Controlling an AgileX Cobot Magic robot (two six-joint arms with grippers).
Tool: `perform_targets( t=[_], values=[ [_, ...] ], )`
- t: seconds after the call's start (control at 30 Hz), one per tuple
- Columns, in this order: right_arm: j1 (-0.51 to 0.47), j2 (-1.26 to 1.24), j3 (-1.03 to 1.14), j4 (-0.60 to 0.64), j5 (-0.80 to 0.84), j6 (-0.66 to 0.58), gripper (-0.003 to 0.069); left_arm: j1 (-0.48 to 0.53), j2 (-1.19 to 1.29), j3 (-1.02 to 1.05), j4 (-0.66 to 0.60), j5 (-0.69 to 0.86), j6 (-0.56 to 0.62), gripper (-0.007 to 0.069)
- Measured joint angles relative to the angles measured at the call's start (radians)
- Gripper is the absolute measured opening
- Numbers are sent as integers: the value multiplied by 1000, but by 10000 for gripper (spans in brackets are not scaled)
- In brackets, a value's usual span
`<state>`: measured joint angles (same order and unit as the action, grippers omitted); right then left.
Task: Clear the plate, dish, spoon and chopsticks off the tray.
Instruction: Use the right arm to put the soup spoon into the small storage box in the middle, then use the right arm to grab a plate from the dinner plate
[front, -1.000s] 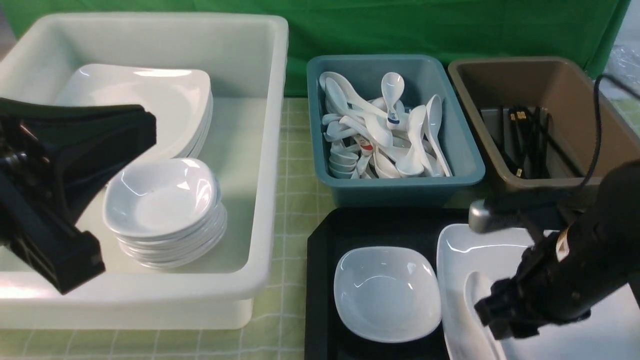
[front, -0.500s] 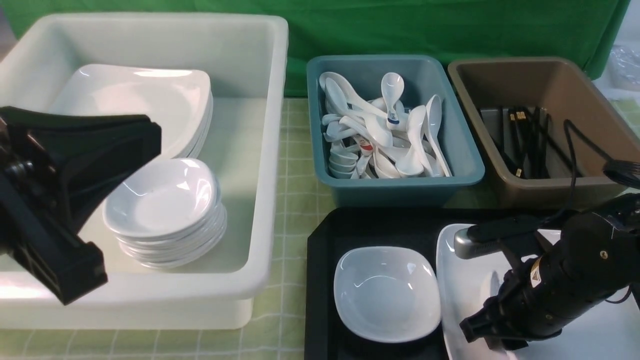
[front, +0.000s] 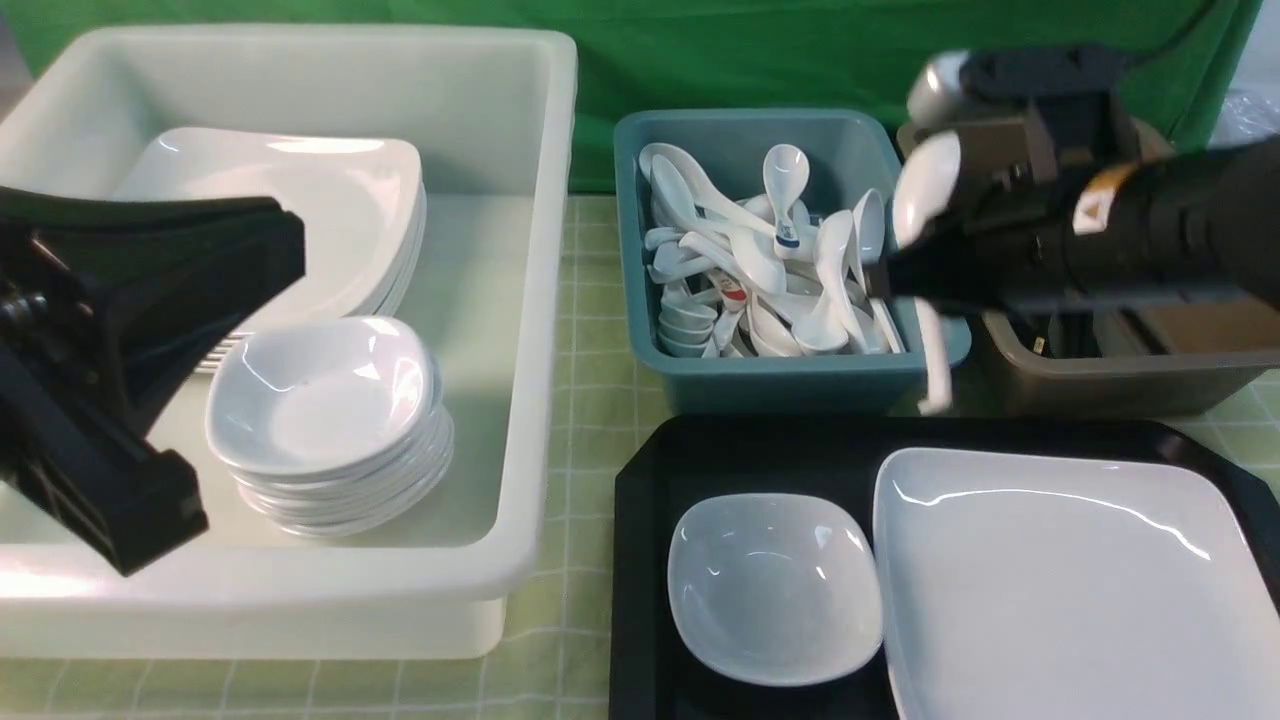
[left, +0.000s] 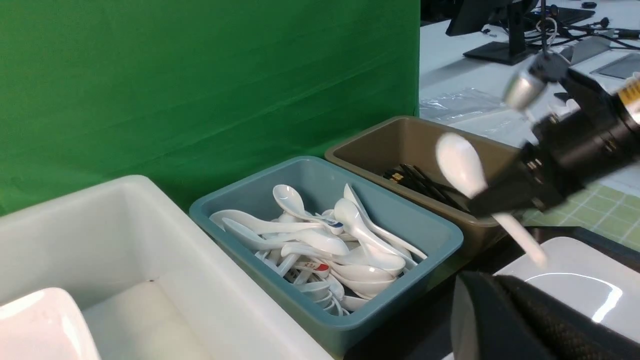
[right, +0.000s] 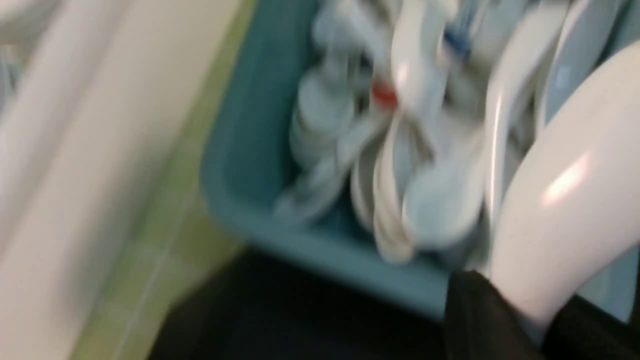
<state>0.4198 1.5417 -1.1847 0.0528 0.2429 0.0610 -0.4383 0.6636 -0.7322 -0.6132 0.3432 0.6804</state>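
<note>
**Spoon step: airborne, not yet binned.**

Near, 5 o'clock: the tray (front: 640, 600) holds the dish (front: 775, 590) w/ the plate (front: 1070, 590) touching at its 3 o'clock. No chopsticks seen there, tho the tray's rt end is cut off. At 9 o'clock the left pincer (front: 245, 380) hangs over the white tub (front: 540, 300), jaws shut, empty. Farther, 1 o'clock: the right pincer (front: 915, 285) clamps the spoon (front: 925, 195) at the neck, bowl up, over the teal bin's (front: 800, 385) rt rim. Next: nudge toward 9 o'clock, over the pile, then let go. Rt wrist view is blurred; grip probably firm.
</note>
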Motion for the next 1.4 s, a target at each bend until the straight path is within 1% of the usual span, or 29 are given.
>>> perform_targets(
  t=[0.03,0.07,0.1,0.13,0.17,0.2,0.27,0.3,0.33,0.37,0.43,0.47,0.5,0.53,0.67,0.7,0.77,0.83,0.87,0.9,0.97,1.1,1.17,1.27,1.4],
  values=[
    [-22,95,-93,0,-96,0,104,0,0,0,15,-1,0,11],
    [-34,153,-147,0,-136,0,106,0,0,0,27,0,0,11],
    [-39,165,-158,0,-142,0,106,0,0,0,29,0,0,11],
    [-55,257,-243,0,-170,2,125,0,0,0,46,4,0,11],
    [-63,290,-282,0,-171,3,142,0,0,0,51,9,0,11],
    [-71,340,-319,0,-161,7,170,0,0,0,54,12,0,11],
    [-87,425,-409,0,-93,29,279,0,0,0,58,20,0,11],
    [-88,435,-415,0,-76,29,301,0,0,0,59,20,0,11],
    [-92,463,-454,0,5,30,389,0,0,0,59,21,0,11],
    [-93,464,-466,0,46,25,425,0,0,0,59,21,0,11],
    [-93,445,-479,0,118,0,459,0,0,0,62,22,0,11],
    [-93,419,-483,0,172,-21,457,0,0,0,62,22,0,11],
    [-89,384,-485,0,240,-42,440,0,0,0,63,22,0,11],
    [-85,343,-485,0,323,-61,407,0,0,0,63,22,0,11],
    [-50,212,-441,-5,559,-83,305,0,0,0,74,39,0,11],
    [-31,162,-404,-7,635,-79,283,0,0,0,78,41,0,11],
    [11,98,-322,-19,708,-70,269,0,0,0,79,44,0,11],
    [100,23,-156,-59,753,-22,263,0,0,0,81,44,0,11],
    [145,-9,-81,-91,758,14,269,0,0,0,84,44,0,11],
    [201,-32,6,-120,755,50,288,0,0,0,85,44,0,11],
    [284,-48,121,-173,736,123,337,0,0,0,86,44,0,11],
    [394,-40,259,-254,624,255,470,0,0,0,86,44,0,11],
    [421,-19,305,-271,555,300,520,0,0,0,86,44,0,11],
    [432,25,331,-286,500,332,536,0,0,0,87,44,0,11],
    [432,95,337,-319,457,345,522,0,0,0,89,45,0,11]
  ],
)
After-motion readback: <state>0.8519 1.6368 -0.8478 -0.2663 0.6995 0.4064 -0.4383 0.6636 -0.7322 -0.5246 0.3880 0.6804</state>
